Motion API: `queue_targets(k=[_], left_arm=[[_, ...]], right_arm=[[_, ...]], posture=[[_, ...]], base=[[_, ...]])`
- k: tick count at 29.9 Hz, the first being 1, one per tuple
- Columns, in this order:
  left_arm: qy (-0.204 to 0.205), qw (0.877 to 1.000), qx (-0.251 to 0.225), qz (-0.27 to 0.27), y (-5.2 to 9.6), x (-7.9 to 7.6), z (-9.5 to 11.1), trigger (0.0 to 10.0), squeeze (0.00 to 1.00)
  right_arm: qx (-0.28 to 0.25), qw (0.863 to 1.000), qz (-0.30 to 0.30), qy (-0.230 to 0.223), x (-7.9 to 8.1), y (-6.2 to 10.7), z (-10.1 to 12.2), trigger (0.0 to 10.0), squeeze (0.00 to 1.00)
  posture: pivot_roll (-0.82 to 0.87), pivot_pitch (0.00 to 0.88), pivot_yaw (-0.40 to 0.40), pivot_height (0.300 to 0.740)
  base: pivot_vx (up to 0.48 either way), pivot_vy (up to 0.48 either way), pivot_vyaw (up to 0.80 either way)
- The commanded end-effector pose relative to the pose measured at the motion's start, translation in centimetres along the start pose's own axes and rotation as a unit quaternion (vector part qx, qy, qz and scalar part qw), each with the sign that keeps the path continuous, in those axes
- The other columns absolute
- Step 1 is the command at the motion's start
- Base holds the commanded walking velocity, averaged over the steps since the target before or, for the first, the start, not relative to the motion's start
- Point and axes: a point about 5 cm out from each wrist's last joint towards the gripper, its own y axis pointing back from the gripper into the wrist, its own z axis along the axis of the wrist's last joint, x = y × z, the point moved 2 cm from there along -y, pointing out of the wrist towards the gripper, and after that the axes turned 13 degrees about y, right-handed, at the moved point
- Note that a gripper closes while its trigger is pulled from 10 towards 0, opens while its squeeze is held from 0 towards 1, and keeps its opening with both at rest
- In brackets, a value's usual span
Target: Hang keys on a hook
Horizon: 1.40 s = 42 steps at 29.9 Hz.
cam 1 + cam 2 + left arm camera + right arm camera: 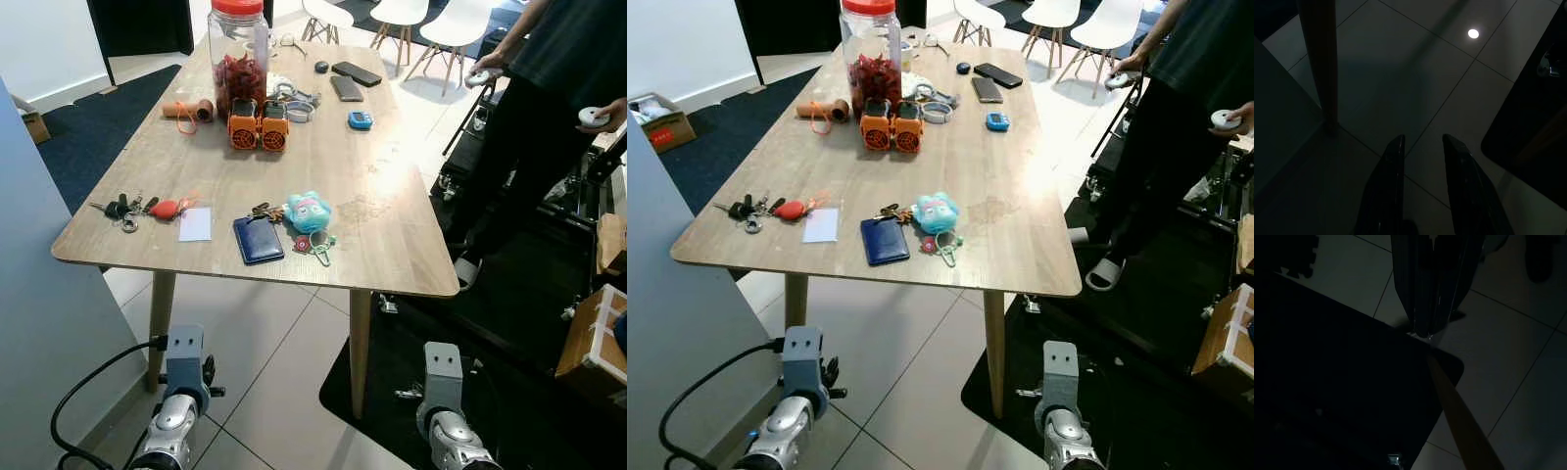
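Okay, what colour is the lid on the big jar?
Red; the jar lid shows best in the left eye view.

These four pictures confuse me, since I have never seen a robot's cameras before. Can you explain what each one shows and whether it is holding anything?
The top two pictures come from the two eyes in a humanoid robot's head, looking down at a wooden table. Its silver arms hang low at the bottom edge.

On the table lie a bunch of keys with a red fob, a white card, a dark blue wallet, a teal plush keychain, a tall red-lidded jar, two orange gadgets and two phones. A person stands on the right.

The dark pictures come from wrist cameras pointing at the tiled floor. The left end effector is open, with two black fingers apart, and holds nothing. The right end effector is too dark to judge.
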Motion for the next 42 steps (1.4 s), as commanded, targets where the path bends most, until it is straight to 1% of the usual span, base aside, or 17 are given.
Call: queue_targets(k=[1,5,9,12,18,42], left_arm=[[0.005,1.0,0.003,0.005,0.08,0.21,-0.2,10.0,0.0],[0.003,1.0,0.002,0.006,0.08,0.33,-0.13,10.0,0.0],[0.001,1.0,0.001,0.005,0.04,0.32,-0.02,10.0,0.0],[0.0,1.0,0.0,0.004,-0.01,0.27,0.09,10.0,0.0],[-0.002,1.0,-0.003,0.001,-0.07,0.15,0.23,10.0,0.0],[0.004,1.0,-0.009,0.014,-0.03,0.61,0.43,10.0,0.0]], right_arm=[[0.005,1.0,0.004,0.006,0.05,0.1,-0.43,10.0,0.0],[0.001,1.0,0.014,0.023,0.36,0.11,-0.35,10.0,0.0],[0.001,0.999,0.022,0.027,0.57,0.12,-0.36,10.0,0.0],[-0.001,0.999,0.024,0.041,0.69,0.11,-0.29,10.0,0.0],[-0.002,0.999,0.025,0.049,0.75,0.09,-0.19,10.0,0.0],[-0.003,0.998,0.023,0.051,0.86,-0.05,0.21,10.0,0.0]], posture=[[0.09,0.0,-0.074,0.74],[0.09,0.0,-0.073,0.74],[0.09,0.0,-0.072,0.74],[0.09,0.0,-0.072,0.74],[0.09,0.0,-0.075,0.74],[0.11,0.014,-0.083,0.74]], base=[[0.0,0.0,0.0],[0.0,0.0,0.0],[0.0,0.0,0.27],[0.0,0.0,0.8],[0.0,0.0,0.8],[0.0,0.0,0.8]])
